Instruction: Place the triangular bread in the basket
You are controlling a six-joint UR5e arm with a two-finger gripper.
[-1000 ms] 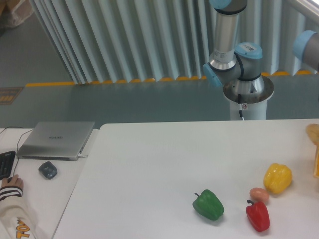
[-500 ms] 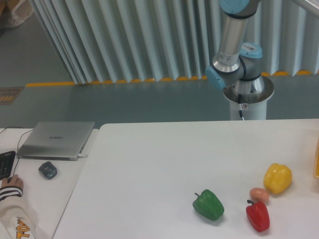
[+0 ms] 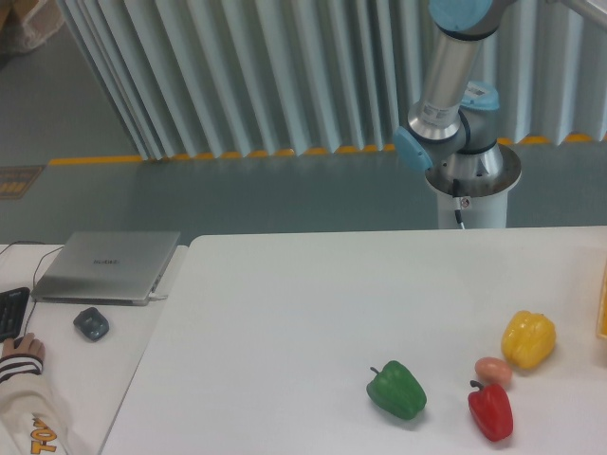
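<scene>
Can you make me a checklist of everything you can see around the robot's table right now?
Surface: white table, bare in the middle.
Job's things: triangular bread nothing seen; basket only an orange sliver at the right edge.
Clutter: green pepper, red pepper, yellow pepper, and a small pinkish lump touching the red pepper.
Gripper: nothing seen; only the arm and its base behind the table.
Cables: thin wire by the laptop.
Surroundings: mouse, keyboard corner, a person's hand, ribbed wall.

Sleeve (image 3: 38, 431): orange letters, "TO" legible.
</scene>
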